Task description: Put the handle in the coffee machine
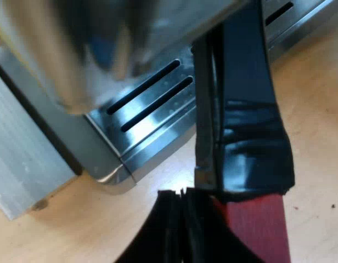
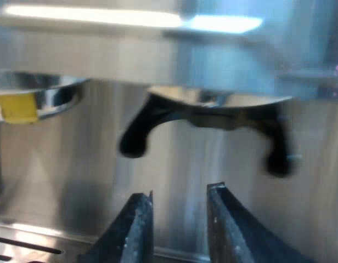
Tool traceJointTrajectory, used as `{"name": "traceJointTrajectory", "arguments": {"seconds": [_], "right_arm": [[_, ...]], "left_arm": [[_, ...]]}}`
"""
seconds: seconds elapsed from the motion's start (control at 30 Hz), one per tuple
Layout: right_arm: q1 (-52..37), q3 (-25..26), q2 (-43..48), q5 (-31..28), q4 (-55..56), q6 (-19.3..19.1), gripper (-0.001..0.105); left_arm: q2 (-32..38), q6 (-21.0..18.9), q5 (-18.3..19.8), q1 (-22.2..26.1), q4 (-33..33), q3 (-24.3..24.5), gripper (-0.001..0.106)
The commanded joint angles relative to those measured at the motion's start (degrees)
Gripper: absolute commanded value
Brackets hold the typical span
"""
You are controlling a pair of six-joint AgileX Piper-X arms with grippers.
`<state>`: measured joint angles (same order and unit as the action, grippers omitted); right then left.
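Left side first: my left pincer (image 1: 184,193) is closed right up, its two black fingers (image 1: 169,230) pressed together with only a seam between them and nothing clamped. Their tips sit at the side edge of the long dark handle wrapped in glossy black tape (image 1: 248,126). The tape is wrinkled and creased near me, and it ends in a ragged edge. From there the handle's flat, dull red end (image 1: 262,233) runs back under my fingers.

The handle stretches away from me above the pale wooden tabletop (image 1: 317,109), passing the corner of the brushed steel drip tray with two long slots (image 1: 169,131). I cannot tell whether its far end is locked in. Beyond the tray, a blurred, shiny metal body (image 1: 103,49) looms close.

Over to my right pincer (image 2: 180,192): narrow gap, fingers apart, nothing between them. Past the tips rises the espresso machine's plain steel front wall (image 2: 213,164). Up above hangs a black two-legged piece (image 2: 139,137) under a metal rim, and I cannot tell what it is. Off to one side is a round polished metal fitting (image 2: 54,96) with a small yellow tag (image 2: 15,107).
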<state>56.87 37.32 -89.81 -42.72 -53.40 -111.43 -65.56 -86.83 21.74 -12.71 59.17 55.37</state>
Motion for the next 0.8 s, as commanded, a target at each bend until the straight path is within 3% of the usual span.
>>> {"name": "traceJointTrajectory", "arguments": {"seconds": [0.03, 0.17, 0.63, 0.8], "right_arm": [[0.5, -2.5, 4.2, 0.2, 0.5, -1.6, 0.028], [2.6, -5.0, 12.4, -0.3, 9.0, -5.1, 0.028], [6.8, -5.4, 31.9, -6.7, 31.9, -4.9, 0.028], [6.8, -5.4, 37.0, -7.0, 38.2, -4.2, 0.028]], "left_arm": [[0.6, -3.1, 3.0, -2.9, -0.7, 0.3, 0.000], [0.6, -7.8, -2.4, -5.7, -0.8, 0.3, 0.000], [1.3, -23.9, -13.2, -16.2, -1.6, 0.3, 0.000], [1.4, -29.8, -14.7, -19.7, -2.1, 0.3, 0.000]]}}
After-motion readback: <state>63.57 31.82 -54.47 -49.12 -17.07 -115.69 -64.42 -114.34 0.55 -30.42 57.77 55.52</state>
